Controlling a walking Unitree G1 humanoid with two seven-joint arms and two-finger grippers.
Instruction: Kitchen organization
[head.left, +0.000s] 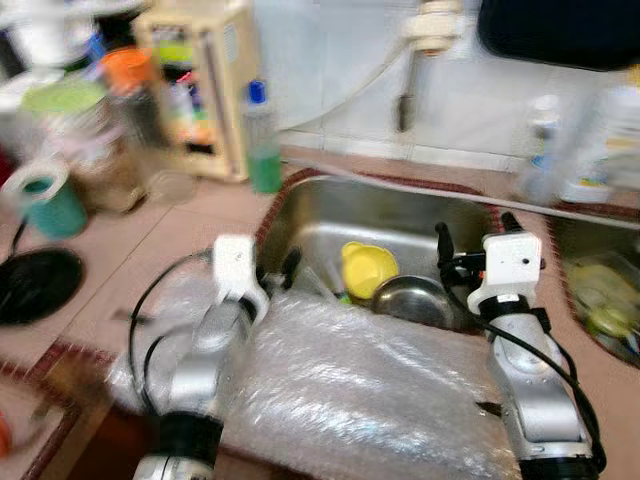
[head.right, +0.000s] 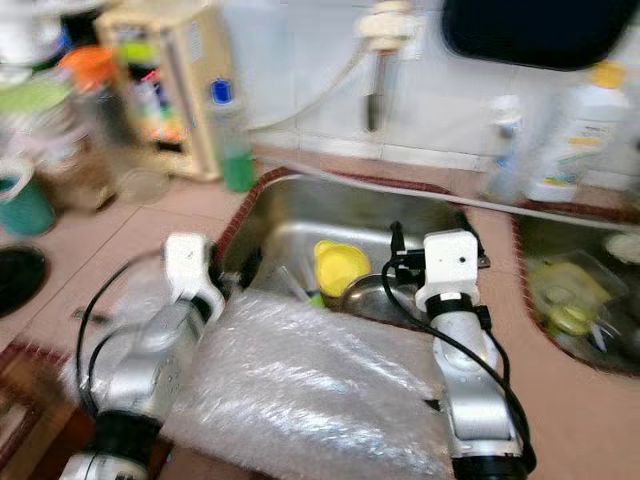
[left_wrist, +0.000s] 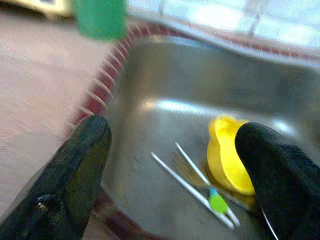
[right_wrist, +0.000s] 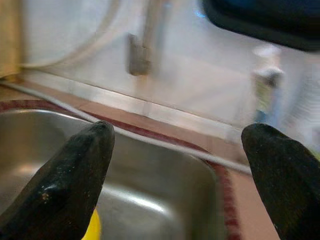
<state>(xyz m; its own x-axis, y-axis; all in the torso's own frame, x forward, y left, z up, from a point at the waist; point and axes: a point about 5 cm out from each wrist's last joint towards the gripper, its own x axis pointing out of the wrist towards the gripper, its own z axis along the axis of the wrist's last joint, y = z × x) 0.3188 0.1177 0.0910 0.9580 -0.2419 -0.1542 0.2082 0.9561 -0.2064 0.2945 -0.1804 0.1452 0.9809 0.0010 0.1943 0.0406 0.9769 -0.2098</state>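
Crinkled plastic wrap (head.left: 370, 390) nearest, draped over sink (head.left: 400, 215) front edge. Left claw (left_wrist: 175, 165) and right claw (right_wrist: 175, 165) both spread, empty. Yellow cup (head.left: 368, 268) inside basin beside forks (left_wrist: 200, 185). Likely to snag wrap while reaching.

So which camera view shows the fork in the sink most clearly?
The left wrist view: the fork lies close up on the sink floor beside the yellow cup, between the open left tool fingers. In both eye views it is a blurred streak near the cup. The right wrist view looks toward the back wall.
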